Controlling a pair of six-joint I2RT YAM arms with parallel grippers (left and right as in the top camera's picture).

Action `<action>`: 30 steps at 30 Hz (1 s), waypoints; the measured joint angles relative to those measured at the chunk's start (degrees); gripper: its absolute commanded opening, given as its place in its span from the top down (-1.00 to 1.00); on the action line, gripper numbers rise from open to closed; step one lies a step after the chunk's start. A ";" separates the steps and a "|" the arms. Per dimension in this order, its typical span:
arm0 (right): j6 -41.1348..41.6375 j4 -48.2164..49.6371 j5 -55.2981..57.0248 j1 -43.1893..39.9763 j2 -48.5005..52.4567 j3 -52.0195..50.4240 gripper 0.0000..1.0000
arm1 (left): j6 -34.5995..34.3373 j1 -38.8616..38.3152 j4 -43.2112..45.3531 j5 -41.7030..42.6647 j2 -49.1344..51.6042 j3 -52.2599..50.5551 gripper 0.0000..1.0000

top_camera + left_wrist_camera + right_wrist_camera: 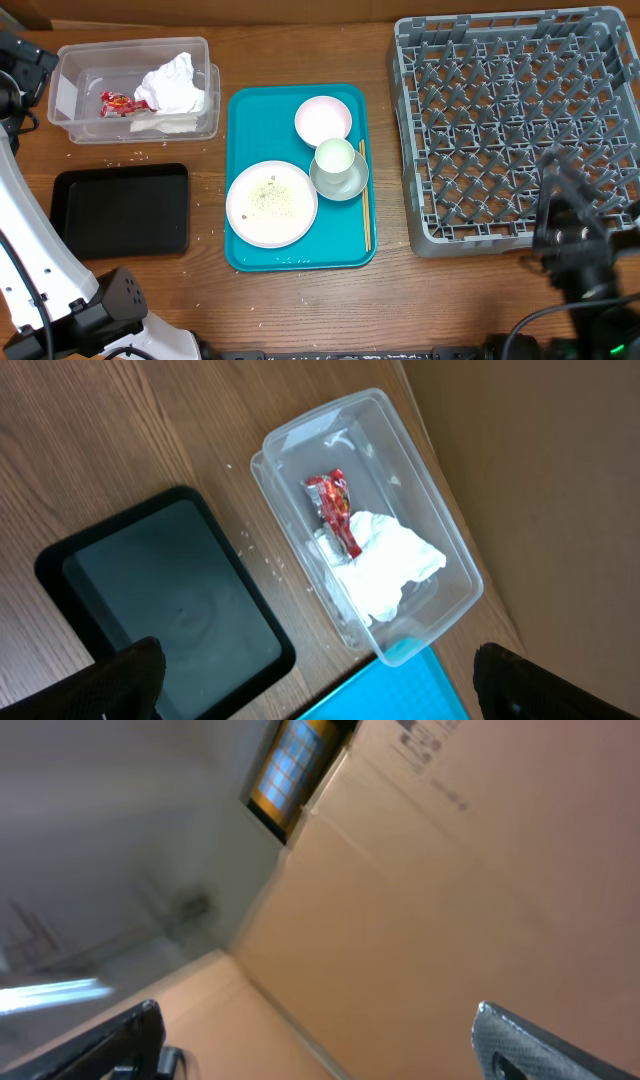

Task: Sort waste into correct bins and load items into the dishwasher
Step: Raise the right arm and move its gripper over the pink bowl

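Left gripper (315,678) splayed empty, right gripper (318,1032) likewise (box print (425,755), seemingly text, unreadable), snack wrapper (335,510) in clear tub (385,455).

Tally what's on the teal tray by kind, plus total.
Plates: 2 (white plate, saucer)
Bowls: 1 (pink bowl)
Cups: 1 (cup, sitting on the saucer)
Chopsticks: 1 pair (chopsticks)
Total: 5
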 measured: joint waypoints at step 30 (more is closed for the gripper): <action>-56.94 -77.96 15.32 39.26 99.51 87.97 -1.00 | 0.00 0.00 0.02 -0.04 0.04 -0.15 -1.00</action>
